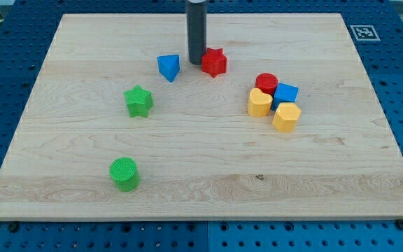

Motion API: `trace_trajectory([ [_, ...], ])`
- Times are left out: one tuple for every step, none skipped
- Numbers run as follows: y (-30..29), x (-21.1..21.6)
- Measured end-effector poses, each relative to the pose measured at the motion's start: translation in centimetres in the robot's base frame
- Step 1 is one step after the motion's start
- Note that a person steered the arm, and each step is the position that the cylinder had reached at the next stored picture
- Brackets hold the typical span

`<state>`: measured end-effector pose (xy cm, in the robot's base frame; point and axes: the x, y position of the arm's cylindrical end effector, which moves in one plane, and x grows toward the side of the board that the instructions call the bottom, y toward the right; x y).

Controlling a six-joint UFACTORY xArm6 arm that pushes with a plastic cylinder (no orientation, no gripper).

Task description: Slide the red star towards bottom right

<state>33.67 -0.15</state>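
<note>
The red star (215,62) lies on the wooden board (201,161) near the view's top centre. My tip (195,61) is just at the star's left side, touching or nearly touching it. A blue triangular block (168,67) lies a little to the left of my tip. The rod comes down from the view's top edge.
A cluster sits to the right of centre: a red cylinder (266,82), a blue cube (285,94), a yellow block (259,103) and a second yellow block (286,117). A green star (138,101) and a green cylinder (124,173) lie at the left.
</note>
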Motion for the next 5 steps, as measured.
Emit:
trace_trajectory([
  [1.6, 0.9],
  [1.5, -1.5],
  [3.2, -2.3],
  [5.3, -0.1],
  [5.3, 1.4],
])
